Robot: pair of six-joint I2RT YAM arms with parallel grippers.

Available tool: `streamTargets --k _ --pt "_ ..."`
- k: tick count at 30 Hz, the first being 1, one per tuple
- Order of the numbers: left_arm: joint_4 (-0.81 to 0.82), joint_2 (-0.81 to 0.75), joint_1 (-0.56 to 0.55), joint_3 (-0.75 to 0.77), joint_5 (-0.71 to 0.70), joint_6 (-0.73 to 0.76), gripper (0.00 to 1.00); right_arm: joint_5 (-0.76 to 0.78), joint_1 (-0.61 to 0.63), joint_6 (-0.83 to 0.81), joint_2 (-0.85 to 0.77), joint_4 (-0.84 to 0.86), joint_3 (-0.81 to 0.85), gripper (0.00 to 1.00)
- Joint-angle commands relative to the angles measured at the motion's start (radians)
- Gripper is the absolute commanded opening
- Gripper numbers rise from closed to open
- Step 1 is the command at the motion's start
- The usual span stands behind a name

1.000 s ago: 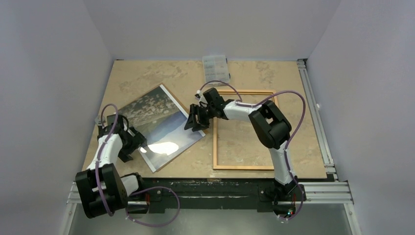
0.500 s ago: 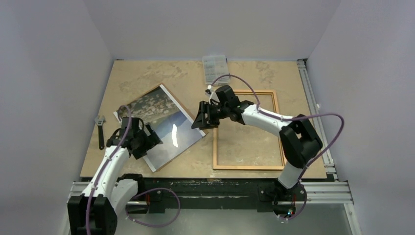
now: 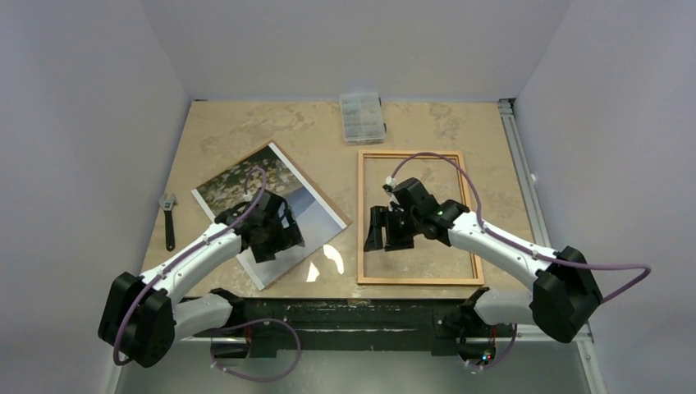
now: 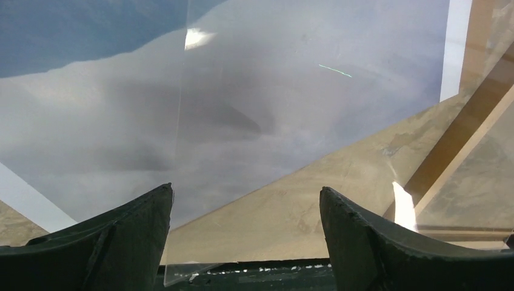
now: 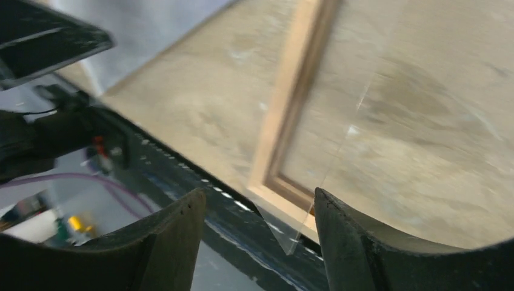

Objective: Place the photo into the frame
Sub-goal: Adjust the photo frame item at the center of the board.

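The photo lies tilted at the table's left, picture side up. My left gripper hovers over its pale lower right part. In the left wrist view the left gripper is open with nothing between its fingers, and the photo fills the space ahead. The frame lies flat on the right. My right gripper hangs over its left rail. It stands open above the frame's near left corner. A clear sheet corner shows beyond the fingers, untouched.
A brown backing board lies under the photo. A clear compartment box stands at the back centre. A wrench lies at the left edge. The dark front rail runs just below the frame and the photo.
My left arm has swung right, from the photo's left edge to over its lower right. My right gripper has left the photo's right corner, come nearer over the frame's left rail, and opened wider.
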Motion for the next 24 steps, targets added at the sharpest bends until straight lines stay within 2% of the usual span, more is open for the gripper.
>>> streamTargets --k 1,5,8,15,19,21,24 --pt "-0.003 -0.01 -0.039 0.044 0.001 -0.094 0.87 0.331 0.006 -0.078 -0.046 -0.217 0.005 0.68" --pt "-0.063 -0.03 -0.039 0.053 -0.055 -0.086 0.88 0.457 -0.017 -0.123 -0.036 -0.268 0.044 0.76" --pt "-0.104 -0.036 -0.039 0.067 -0.085 -0.077 0.88 0.427 -0.08 -0.17 -0.015 -0.252 0.063 0.76" --pt "-0.082 -0.068 -0.039 0.042 -0.085 -0.064 0.89 0.117 -0.276 -0.311 0.07 -0.12 0.102 0.74" --pt "-0.036 -0.074 -0.039 0.02 -0.062 -0.067 0.89 -0.141 -0.435 -0.273 0.171 -0.004 0.132 0.72" --pt "-0.009 -0.071 -0.039 0.009 -0.045 -0.066 0.88 -0.259 -0.468 -0.243 0.249 0.057 0.17 0.71" --pt "0.01 -0.061 -0.039 0.004 -0.029 -0.062 0.88 -0.336 -0.47 -0.244 0.387 0.08 0.275 0.7"
